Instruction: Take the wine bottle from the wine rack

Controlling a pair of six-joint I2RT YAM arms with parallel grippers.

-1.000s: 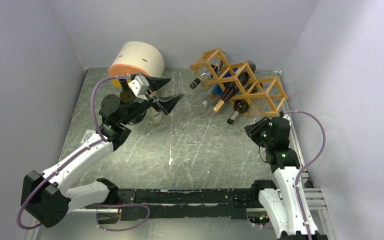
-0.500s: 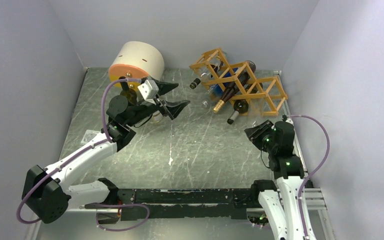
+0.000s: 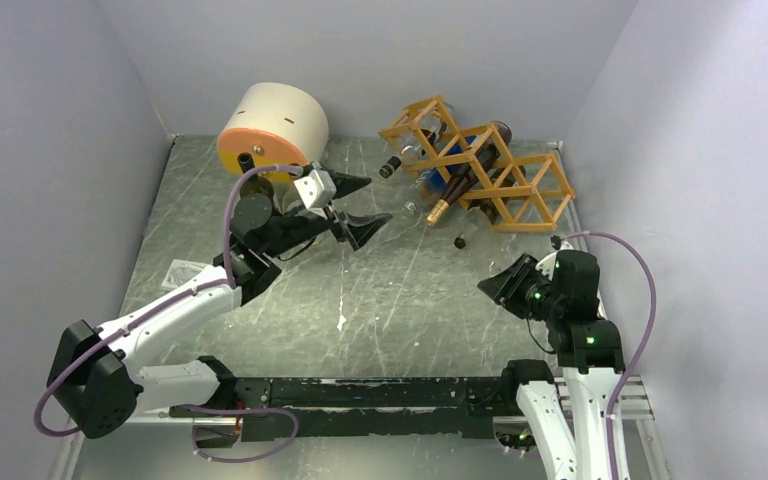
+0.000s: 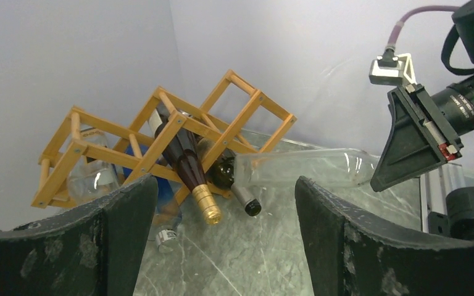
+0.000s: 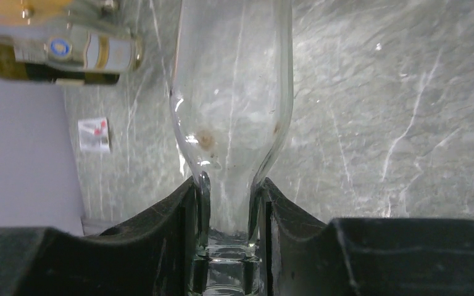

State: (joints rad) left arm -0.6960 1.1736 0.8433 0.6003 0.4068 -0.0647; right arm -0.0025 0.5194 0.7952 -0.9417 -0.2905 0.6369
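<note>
The orange-tan wooden lattice wine rack (image 3: 480,165) stands at the back right and also shows in the left wrist view (image 4: 160,132). My right gripper (image 5: 229,216) is shut on the neck of a clear glass wine bottle (image 5: 231,92). It holds the bottle roughly level above the table, and the bottle (image 4: 302,168) has its base end close to the rack's lower right corner. In the top view my right gripper (image 3: 500,285) is in front of the rack. My left gripper (image 3: 372,200) is open and empty, left of the rack and facing it (image 4: 222,246).
A red-brown bottle with gold foil (image 4: 188,166), a dark green bottle (image 4: 225,169) and a clear one (image 4: 92,179) lie in the rack. A cream and orange cylinder (image 3: 270,125) stands at back left with a labelled bottle (image 5: 55,55) beside it. A white tag (image 3: 182,270) lies on the floor.
My right gripper has drawn back toward the near edge with the clear bottle, away from the rack. My left arm has swung right toward the rack, still open.
</note>
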